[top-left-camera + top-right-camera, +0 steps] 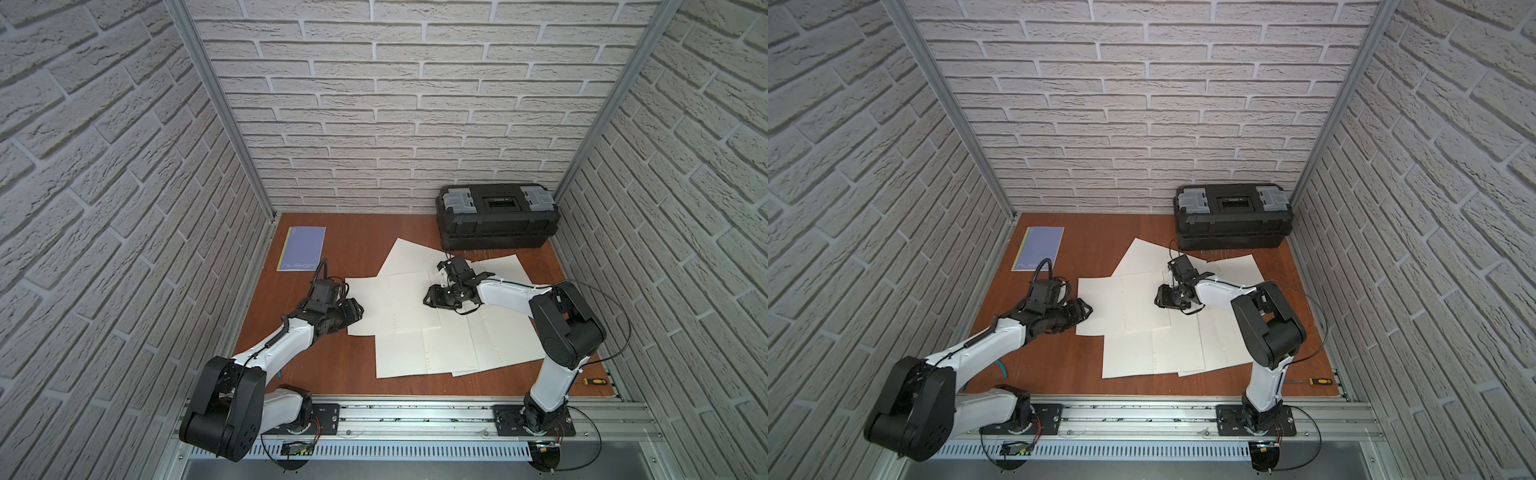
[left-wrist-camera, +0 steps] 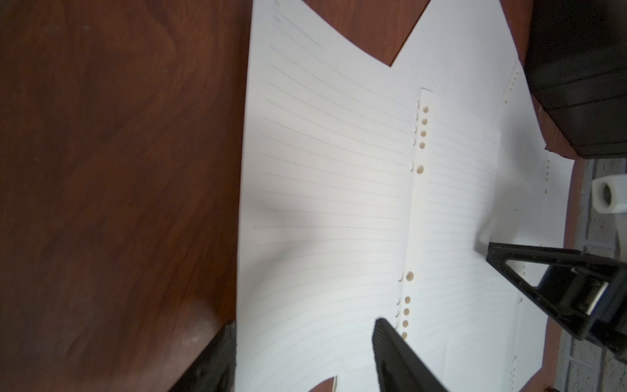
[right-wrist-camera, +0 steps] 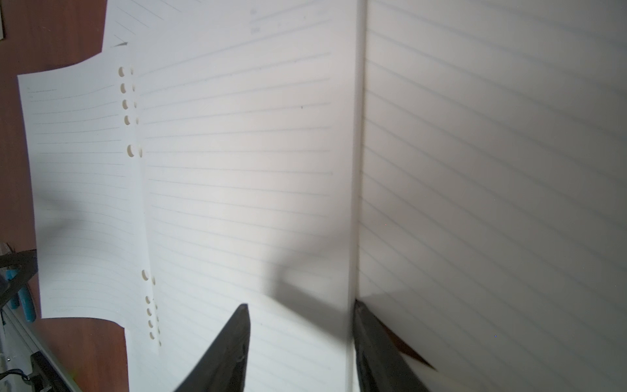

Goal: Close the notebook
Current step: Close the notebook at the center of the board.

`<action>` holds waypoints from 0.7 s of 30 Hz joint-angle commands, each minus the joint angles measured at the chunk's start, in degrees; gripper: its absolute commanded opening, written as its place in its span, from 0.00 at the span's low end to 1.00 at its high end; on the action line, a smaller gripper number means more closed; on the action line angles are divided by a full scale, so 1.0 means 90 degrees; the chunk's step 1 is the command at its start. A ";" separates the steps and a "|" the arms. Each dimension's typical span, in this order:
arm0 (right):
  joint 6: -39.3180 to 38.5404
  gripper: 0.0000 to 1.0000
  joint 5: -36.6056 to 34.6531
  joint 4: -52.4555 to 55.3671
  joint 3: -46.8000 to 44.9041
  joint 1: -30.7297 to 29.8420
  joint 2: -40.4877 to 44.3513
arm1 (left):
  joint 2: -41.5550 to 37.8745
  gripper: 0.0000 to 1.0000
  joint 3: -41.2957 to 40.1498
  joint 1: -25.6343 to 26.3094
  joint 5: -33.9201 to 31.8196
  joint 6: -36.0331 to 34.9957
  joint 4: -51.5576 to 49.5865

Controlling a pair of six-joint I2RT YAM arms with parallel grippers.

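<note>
1. The left gripper (image 1: 356,309) is partly open and holds nothing. It sits at the left edge of the paper sheets (image 1: 395,303). 1 finger (image 2: 397,356) is above paper and the other is above bare tabletop (image 1: 353,241). Contact cannot be confirmed.
2. The right gripper (image 1: 430,297) is partly open with nothing clamped. 1 fingertip (image 3: 366,322) sits against the edge of an overlapping sheet.
3. The notebook (image 1: 301,248) lies flat near the far left corner of the tabletop, well apart from both grippers. Its smooth lavender cover is shut.
4. The sheets are cream, lined and hole-punched. They overlap from the middle of the tabletop toward its right edge.
5. The tabletop is reddish-brown wood grain.
6. A black plastic toolbox (image 1: 496,216) stands in the far right corner.
7. A yellow-handled screwdriver (image 1: 592,380) lies near the near right corner.
</note>
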State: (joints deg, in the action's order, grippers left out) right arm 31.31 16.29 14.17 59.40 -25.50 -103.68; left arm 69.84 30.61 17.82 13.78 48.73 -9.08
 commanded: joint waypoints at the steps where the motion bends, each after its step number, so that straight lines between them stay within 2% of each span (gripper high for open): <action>1: 0.0092 0.50 0.0113 -0.0108 -0.0105 -0.0126 -0.0023 | -0.0179 0.64 0.0026 0.0059 0.0302 0.0103 0.0086; 21: 0.0101 0.49 0.0152 -0.0128 -0.0105 -0.0146 -0.0060 | -0.0519 0.63 0.0075 0.0051 0.0626 0.0309 0.0287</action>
State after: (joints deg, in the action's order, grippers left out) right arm 31.33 16.27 14.13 59.40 -25.52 -103.68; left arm 66.17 30.61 17.82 16.56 50.41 -9.26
